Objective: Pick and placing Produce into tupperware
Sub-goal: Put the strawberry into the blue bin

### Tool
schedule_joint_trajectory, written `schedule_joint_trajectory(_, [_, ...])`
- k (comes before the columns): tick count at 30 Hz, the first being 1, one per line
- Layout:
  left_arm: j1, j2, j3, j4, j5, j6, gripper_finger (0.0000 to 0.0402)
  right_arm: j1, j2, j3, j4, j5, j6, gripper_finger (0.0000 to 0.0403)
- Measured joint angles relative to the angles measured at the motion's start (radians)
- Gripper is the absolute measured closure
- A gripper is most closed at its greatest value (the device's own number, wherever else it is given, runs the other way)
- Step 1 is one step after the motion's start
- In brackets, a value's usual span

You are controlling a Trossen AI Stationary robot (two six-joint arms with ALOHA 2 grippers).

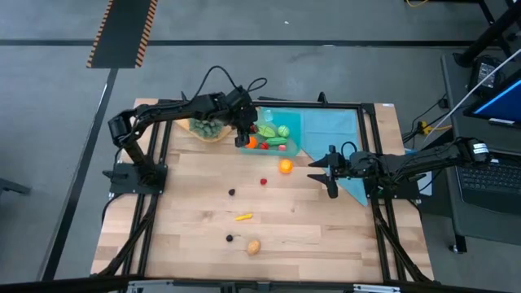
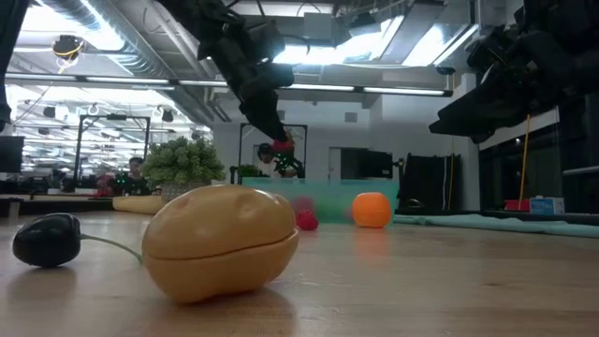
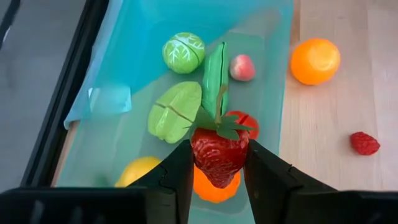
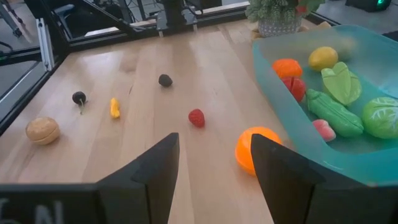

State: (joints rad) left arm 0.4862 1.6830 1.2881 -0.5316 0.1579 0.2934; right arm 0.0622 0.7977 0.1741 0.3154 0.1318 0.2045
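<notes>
My left gripper [image 1: 244, 140] hangs over the near left part of the teal tupperware [image 1: 291, 122], shut on a red toy strawberry [image 3: 219, 155]. The tupperware [image 3: 140, 56] holds several pieces: a green cabbage [image 3: 184, 52], a pea pod, a peach, a lemon and a tomato. An orange [image 1: 286, 166], a raspberry [image 1: 264, 181], a yellow piece [image 1: 242, 216], two dark fruits and a tan potato [image 1: 254, 246] lie on the table. My right gripper [image 1: 330, 175] is open, well above the table right of the orange [image 4: 258, 149]. My left gripper pinches the strawberry's red body [image 3: 202, 152] between its two fingers [image 3: 177, 171], one on each side. The fingers come from above, pointing down. The strawberry is lifted clear over the tupperware, and its green leafy cap [image 3: 221, 124] sticks out beyond the fingertips.
A bushy green plant in a tan wooden dish [image 1: 207, 127] stands just left of the tupperware, close to my left arm. A flat teal cloth [image 1: 338, 134] lies under and right of the tupperware. The near half of the wooden table [image 1: 326, 236] has room between the scattered toys.
</notes>
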Motion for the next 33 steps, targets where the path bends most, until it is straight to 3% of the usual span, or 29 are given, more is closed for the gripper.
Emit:
schedule_joint_trajectory(17, [0.0,0.168,0.0,0.082,0.0,0.007,0.0287,0.0,0.0,0.0,0.001,0.0,0.0,0.0201])
schedule_joint_trajectory(33, [-0.002,0.239,0.001,0.135,0.001,0.007,0.0283,0.0,0.0,0.0,0.0,0.0,-0.001,0.0201])
